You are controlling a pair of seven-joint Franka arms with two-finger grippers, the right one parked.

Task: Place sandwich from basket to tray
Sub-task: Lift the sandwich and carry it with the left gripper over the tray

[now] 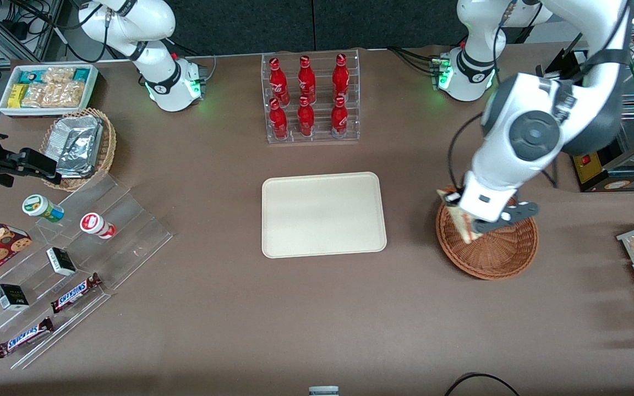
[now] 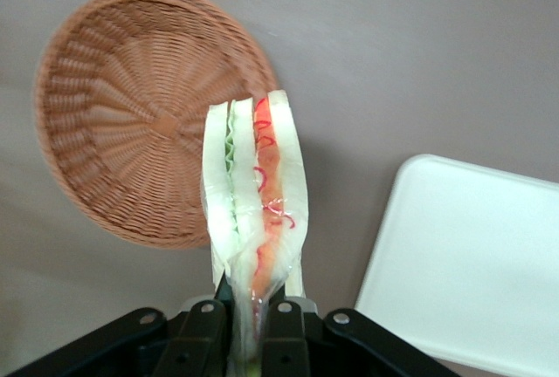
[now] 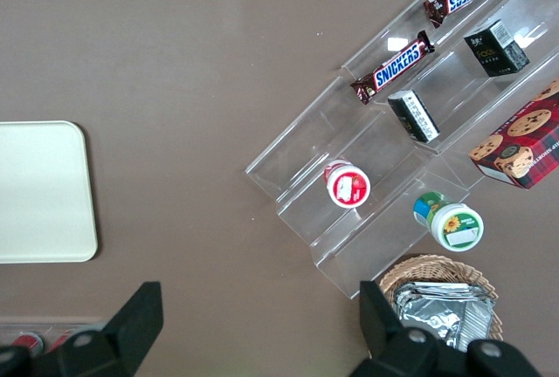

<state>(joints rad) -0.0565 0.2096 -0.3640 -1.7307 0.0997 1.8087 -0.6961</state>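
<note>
The gripper (image 2: 249, 329) is closed on the sandwich (image 2: 253, 220), which is pinched at its narrow wrapped end between the fingers (image 2: 281, 333) so that the wedge projects forward from them with the cut edge and its red and green filling exposed to the wrist camera. A grip at the tip appears to have been chosen so that the soft bread is squeezed little and the broad end is left free to be set down first. In the front view the gripper (image 1: 479, 223) is seen above the basket (image 1: 507, 256), at the part of its rim nearest the tray, and the sandwich (image 1: 463, 220) is carried clear of the weave. The basket (image 2: 122, 124) is shown empty below the held wedge, so the lift out of it can be judged complete. The tray (image 1: 323, 214) lies bare on the counter (image 1: 317, 319), well apart from the gripper and toward the parked arm's end; its corner (image 2: 454, 255) is already visible beside the sandwich. A sideways carry over open counter is judged to be what remains, followed by a lowering and release.
</note>
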